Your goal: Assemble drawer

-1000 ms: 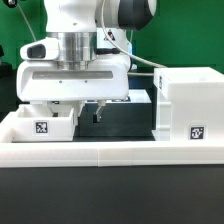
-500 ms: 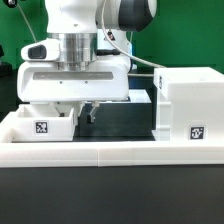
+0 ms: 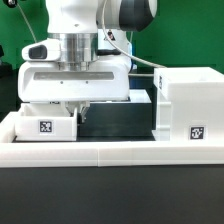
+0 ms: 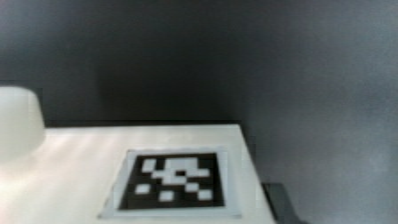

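A small white tray [image 3: 45,125] with a square tag stands at the exterior view's left, just behind the border wall. The tall boxy housing [image 3: 190,105], also tagged, stands at the right. My gripper [image 3: 81,110] hangs low over the black table, right at the tray's right-hand wall, and seems to grip it. In the wrist view the tray's tagged white face [image 4: 107,150] fills the lower part, with a rounded white knob [image 4: 15,120] at its side. One dark fingertip [image 4: 276,203] shows just outside the tray's edge; the other is hidden. The jaws are nearly shut.
A long low white border wall [image 3: 110,152] runs across the front. Another white part [image 3: 140,98] shows behind the robot's hand, mostly hidden. Black table [image 3: 115,122] lies between the tray and the housing. A green backdrop stands behind.
My gripper has stayed in place and closed its jaws at the small tray's wall. The tray has shifted slightly to the right; the housing has not moved.
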`<action>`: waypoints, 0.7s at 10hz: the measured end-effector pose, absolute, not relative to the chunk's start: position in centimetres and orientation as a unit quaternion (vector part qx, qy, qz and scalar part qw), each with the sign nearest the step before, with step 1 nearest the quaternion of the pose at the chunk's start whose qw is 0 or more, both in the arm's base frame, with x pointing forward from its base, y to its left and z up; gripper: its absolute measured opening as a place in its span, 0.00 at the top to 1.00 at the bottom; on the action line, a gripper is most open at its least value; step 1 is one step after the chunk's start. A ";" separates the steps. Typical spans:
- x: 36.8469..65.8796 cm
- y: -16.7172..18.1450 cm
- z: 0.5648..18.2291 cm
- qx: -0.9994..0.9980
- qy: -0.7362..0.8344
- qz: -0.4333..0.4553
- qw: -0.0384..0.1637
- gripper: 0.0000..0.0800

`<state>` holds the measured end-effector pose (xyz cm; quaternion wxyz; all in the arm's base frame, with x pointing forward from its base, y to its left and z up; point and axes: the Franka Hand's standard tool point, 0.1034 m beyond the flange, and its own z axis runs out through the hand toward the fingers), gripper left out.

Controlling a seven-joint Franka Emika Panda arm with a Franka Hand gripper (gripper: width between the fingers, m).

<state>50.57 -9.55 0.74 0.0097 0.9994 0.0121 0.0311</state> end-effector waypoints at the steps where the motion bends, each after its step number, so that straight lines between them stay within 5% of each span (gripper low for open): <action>1: 50.6 -9.6 0.7 0.999 0.012 0.031 0.010 0.95; 7: 51.0 -9.1 1.3 0.999 0.038 0.034 0.010 0.95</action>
